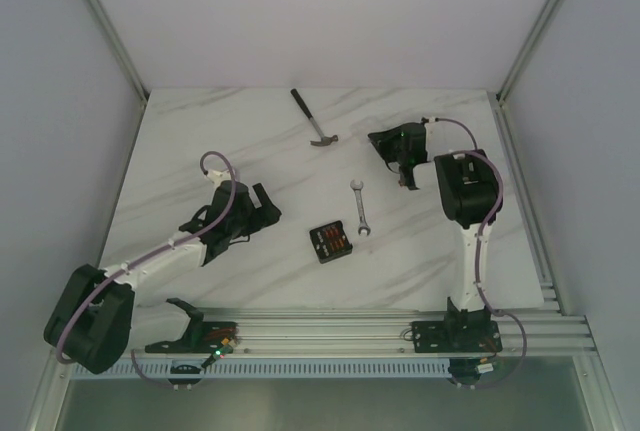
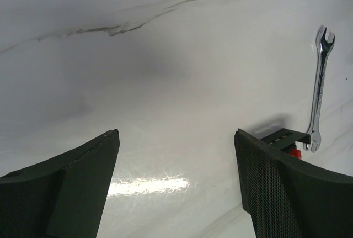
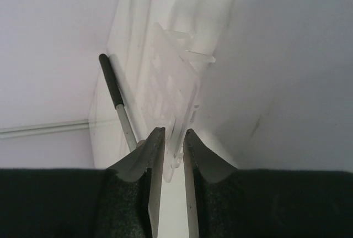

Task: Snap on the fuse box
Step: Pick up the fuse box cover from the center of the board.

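The fuse box, small, black, with reddish-orange fuses, lies open-topped on the marble table just left of the wrench. Its corner shows behind the right-hand finger in the left wrist view. My left gripper is open and empty, low over the table to the left of the box. My right gripper is at the back right, shut on a clear plastic cover, which stands up between its fingertips. The cover is too faint to make out in the top view.
A silver wrench lies right of the fuse box, also in the left wrist view. A hammer lies at the back middle; its handle shows beside the right fingers. Walls and frame posts bound the table.
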`<action>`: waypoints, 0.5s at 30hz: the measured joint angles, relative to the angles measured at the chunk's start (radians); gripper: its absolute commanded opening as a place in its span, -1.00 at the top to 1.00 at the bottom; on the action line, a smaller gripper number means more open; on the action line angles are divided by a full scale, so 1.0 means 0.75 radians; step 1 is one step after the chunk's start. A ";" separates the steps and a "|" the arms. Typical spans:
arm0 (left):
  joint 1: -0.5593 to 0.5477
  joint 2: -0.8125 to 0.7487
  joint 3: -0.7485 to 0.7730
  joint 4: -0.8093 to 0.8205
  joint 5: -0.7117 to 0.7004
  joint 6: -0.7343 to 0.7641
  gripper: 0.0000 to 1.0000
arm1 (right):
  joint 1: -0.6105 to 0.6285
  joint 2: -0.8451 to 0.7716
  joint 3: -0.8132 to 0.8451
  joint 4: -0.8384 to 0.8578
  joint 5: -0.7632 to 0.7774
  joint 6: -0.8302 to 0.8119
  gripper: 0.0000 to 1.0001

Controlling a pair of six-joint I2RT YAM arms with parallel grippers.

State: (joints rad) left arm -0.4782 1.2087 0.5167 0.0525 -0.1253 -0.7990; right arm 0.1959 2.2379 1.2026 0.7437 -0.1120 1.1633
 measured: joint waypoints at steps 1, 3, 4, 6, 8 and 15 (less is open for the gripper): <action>0.001 -0.002 0.000 0.000 0.003 0.000 -0.88 | -0.002 0.000 -0.007 0.025 -0.005 0.001 0.62; 0.001 -0.010 -0.001 0.000 0.003 0.000 -0.88 | -0.007 0.000 -0.025 0.075 -0.022 0.002 0.70; 0.001 -0.016 -0.001 0.000 0.003 0.000 -0.88 | -0.010 -0.001 -0.039 0.097 -0.034 0.002 0.72; 0.001 -0.030 -0.003 0.001 0.003 -0.001 -0.88 | -0.018 -0.007 -0.075 0.130 -0.062 0.004 0.75; 0.001 -0.038 -0.004 0.002 0.004 -0.001 -0.88 | -0.023 -0.030 -0.113 0.149 -0.092 0.002 0.77; 0.002 -0.057 -0.005 0.005 0.034 -0.001 -0.87 | -0.026 -0.279 -0.327 0.164 -0.250 -0.056 0.81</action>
State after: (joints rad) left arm -0.4770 1.1656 0.5129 0.0563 -0.0998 -0.7994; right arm 0.1764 2.0289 0.9577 0.8665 -0.2993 1.1213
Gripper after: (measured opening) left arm 0.940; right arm 0.215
